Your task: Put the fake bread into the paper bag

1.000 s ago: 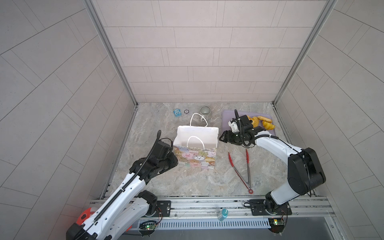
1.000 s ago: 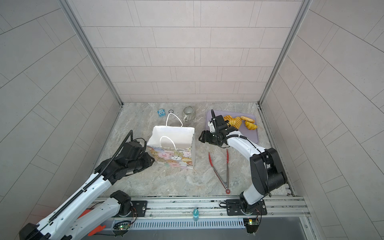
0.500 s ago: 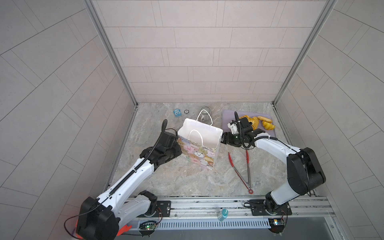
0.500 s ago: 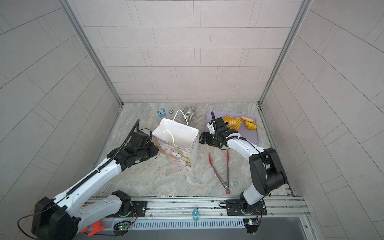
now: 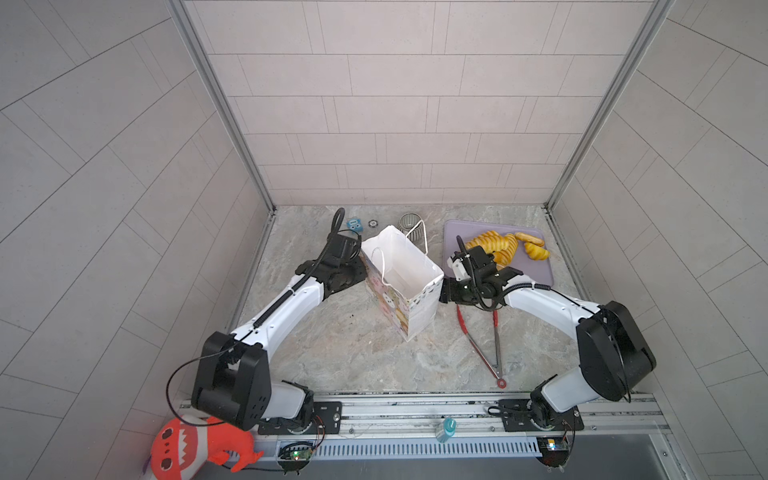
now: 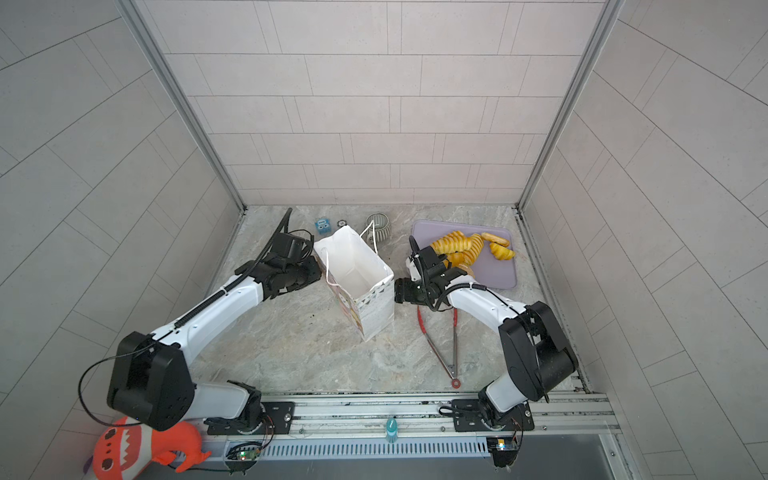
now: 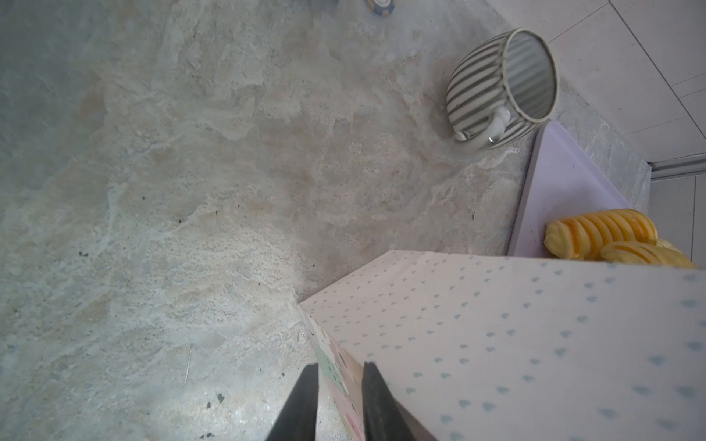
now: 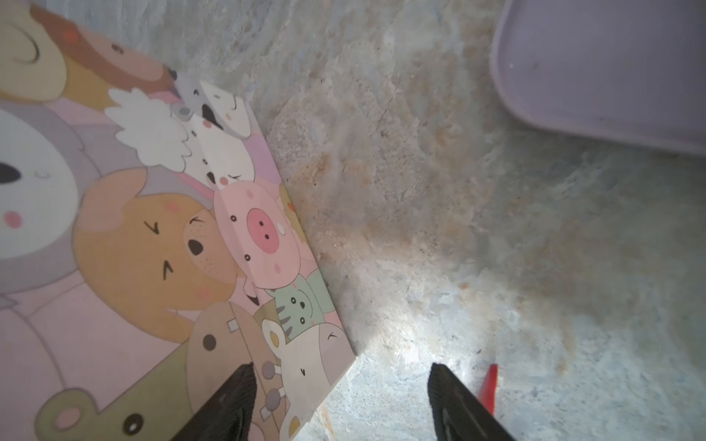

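The paper bag stands upright mid-table with its mouth open upward and its white inside showing. My left gripper is at its left side, shut on the bag's corner edge, one finger on each face. My right gripper is open against the bag's right side; the printed face and its lower corner lie between the jaws. The fake bread is piled on the lilac tray at the back right.
Red-tipped metal tongs lie on the table under my right forearm. A striped mug and a small blue item sit by the back wall behind the bag.
The bag has turned, mouth still up. My left gripper moved back and right with its edge. The right gripper stayed at the bag's right side.
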